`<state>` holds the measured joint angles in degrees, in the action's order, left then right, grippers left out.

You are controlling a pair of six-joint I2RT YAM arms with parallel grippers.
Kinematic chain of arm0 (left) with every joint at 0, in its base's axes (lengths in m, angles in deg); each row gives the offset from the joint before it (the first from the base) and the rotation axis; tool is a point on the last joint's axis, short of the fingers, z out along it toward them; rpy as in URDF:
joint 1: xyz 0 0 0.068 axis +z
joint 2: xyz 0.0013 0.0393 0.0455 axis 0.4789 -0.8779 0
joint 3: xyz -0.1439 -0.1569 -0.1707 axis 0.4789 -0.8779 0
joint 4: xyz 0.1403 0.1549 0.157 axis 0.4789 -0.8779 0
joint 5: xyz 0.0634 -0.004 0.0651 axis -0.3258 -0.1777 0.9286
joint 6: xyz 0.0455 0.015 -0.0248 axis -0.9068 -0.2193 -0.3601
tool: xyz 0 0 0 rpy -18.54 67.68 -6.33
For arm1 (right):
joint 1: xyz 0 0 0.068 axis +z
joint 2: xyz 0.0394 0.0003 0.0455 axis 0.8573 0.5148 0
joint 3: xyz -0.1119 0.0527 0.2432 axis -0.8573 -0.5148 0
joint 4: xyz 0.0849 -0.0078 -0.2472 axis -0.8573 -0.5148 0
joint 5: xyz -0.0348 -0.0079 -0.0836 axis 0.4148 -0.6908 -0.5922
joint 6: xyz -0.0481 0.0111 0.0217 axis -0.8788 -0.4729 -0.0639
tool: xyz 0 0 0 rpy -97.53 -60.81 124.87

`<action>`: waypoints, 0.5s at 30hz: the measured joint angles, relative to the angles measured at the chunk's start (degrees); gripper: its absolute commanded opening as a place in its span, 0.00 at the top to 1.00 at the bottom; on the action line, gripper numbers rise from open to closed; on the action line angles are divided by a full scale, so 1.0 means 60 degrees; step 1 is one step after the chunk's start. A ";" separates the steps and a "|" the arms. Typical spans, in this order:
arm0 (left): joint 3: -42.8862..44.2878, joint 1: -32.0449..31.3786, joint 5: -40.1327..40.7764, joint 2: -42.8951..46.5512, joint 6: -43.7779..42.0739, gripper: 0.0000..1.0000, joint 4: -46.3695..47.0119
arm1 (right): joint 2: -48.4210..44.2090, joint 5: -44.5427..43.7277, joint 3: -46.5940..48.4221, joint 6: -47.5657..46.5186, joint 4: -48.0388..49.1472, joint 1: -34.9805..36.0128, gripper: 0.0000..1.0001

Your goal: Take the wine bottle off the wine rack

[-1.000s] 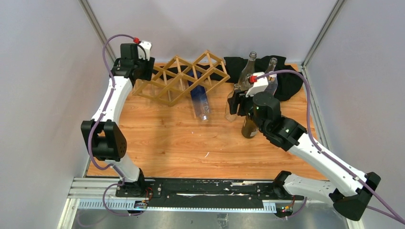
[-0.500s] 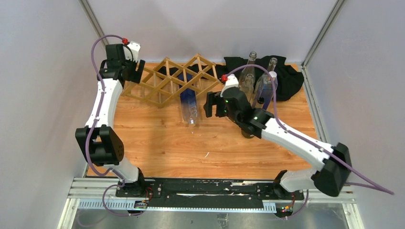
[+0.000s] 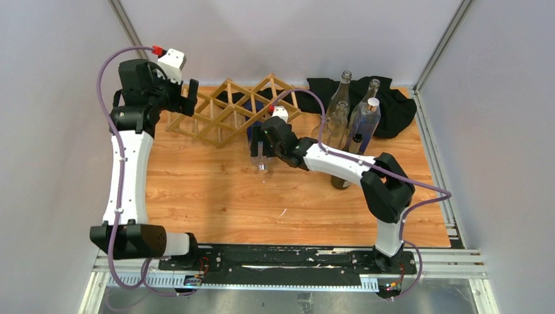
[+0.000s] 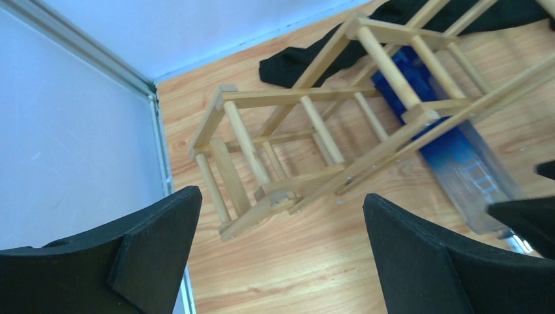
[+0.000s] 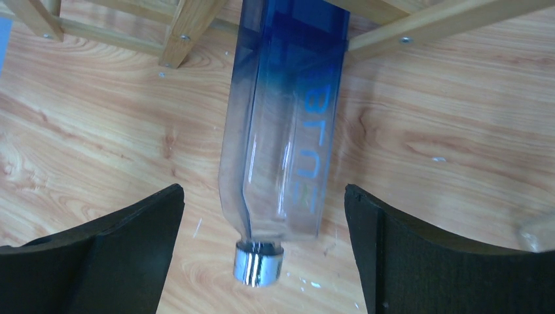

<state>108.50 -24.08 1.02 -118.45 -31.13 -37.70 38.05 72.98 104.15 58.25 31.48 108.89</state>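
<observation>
Right gripper (image 5: 262, 196), wide, has swung over the wine bottle (image 5: 288, 118); left gripper (image 4: 281, 203) wide. We advise drawing it straight from the wine rack (image 4: 288, 97).

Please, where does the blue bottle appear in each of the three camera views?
Top view: the blue bottle lies at centre, sticking out of the wooden rack's near side.
Left wrist: right half, under the rack's slats.
Right wrist: centre, cap at the bottom.
Shared landmark: the wooden rack.
</observation>
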 measured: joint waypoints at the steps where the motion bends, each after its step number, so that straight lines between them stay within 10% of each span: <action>1: -0.0087 0.0000 -0.0168 0.0255 0.0047 0.00 -0.0040 | 0.0189 0.0004 0.0084 0.0044 0.0087 -0.0004 0.03; 15: -0.1013 0.0000 -0.1665 0.0627 0.0102 0.00 -0.1049 | 0.1912 0.0521 0.0572 0.0430 0.1060 -0.0364 0.02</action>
<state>102.42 -24.08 -8.97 -114.69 -30.52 -44.00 49.52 76.11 107.58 60.83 37.84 106.70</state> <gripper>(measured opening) 0.997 0.979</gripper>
